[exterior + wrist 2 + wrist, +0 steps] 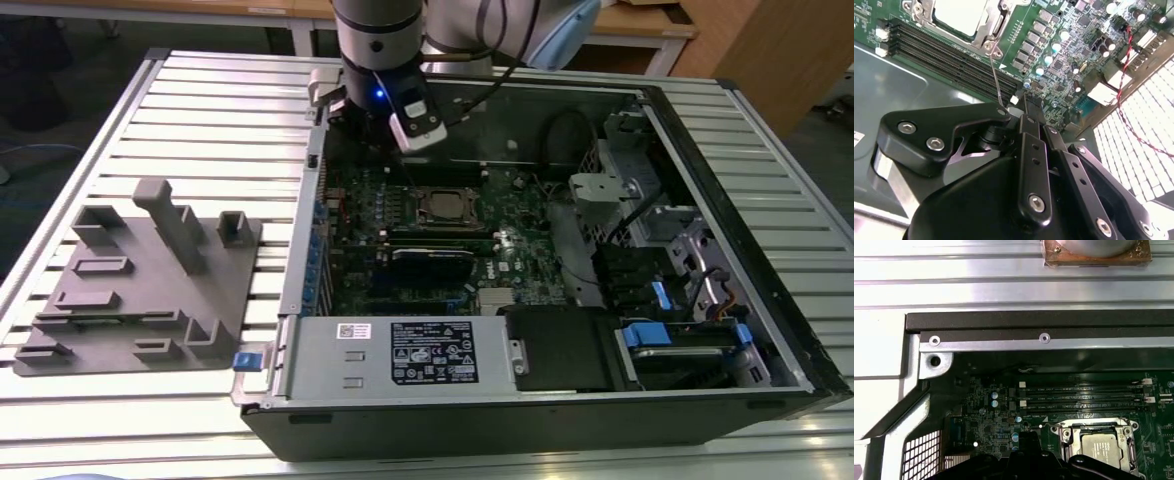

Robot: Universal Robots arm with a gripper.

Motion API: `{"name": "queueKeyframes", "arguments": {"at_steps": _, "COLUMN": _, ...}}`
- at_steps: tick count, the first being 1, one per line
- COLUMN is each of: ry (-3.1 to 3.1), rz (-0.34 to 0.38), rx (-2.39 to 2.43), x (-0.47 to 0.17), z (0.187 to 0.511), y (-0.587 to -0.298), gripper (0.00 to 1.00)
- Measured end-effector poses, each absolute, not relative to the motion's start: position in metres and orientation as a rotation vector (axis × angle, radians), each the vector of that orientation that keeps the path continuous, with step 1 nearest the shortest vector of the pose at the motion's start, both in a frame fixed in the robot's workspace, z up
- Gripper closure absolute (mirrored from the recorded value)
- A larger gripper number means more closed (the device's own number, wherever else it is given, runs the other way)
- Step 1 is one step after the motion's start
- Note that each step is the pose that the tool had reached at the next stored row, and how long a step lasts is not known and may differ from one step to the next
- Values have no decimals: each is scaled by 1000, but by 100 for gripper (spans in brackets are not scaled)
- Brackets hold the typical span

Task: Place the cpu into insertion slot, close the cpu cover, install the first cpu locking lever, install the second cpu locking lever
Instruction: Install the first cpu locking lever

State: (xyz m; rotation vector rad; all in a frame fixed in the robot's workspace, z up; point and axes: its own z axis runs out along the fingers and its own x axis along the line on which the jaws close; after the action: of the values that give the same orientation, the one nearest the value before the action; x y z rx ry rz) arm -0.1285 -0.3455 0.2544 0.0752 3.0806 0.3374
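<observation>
gripper: the gripper hangs low inside the open case, over the motherboard, on the side of the black memory slots away from the socket.

pincer state: it's pressed together, but honestly can't tell whether it's pinching anything. Its own dark body blocks the spot between the fingertips in both wrist views.

closest thing: a thin wire locking lever. Its free end sits right at the gripper's tip, touching or as good as, but I can't say whether it's actually clamped.

lever axis: this is the bit that matters imo. The rod runs in a straight line from a hinge at the socket's corner, across the memory slots, to the gripper. It looks raised off the board, so I'd call it not latched yet.

cpu: the cpu is already in the insertion slot, dull silver top facing up.

cpu cover: the cpu cover looks folded down flat around the chip, which shows through its window.

direction: from the pincer, the socket lies past the memory slots, along the line of the lever.

progress guess: chip in, cover down, lever work in hand.
</observation>
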Motion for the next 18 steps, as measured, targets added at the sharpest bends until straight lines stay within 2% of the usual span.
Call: {"name": "queueKeyframes", "arguments": {"at_steps": 18, "ry": 3080, "rz": 341, "rx": 75, "x": -126, "z": 251, "y": -338, "gripper": 89}}
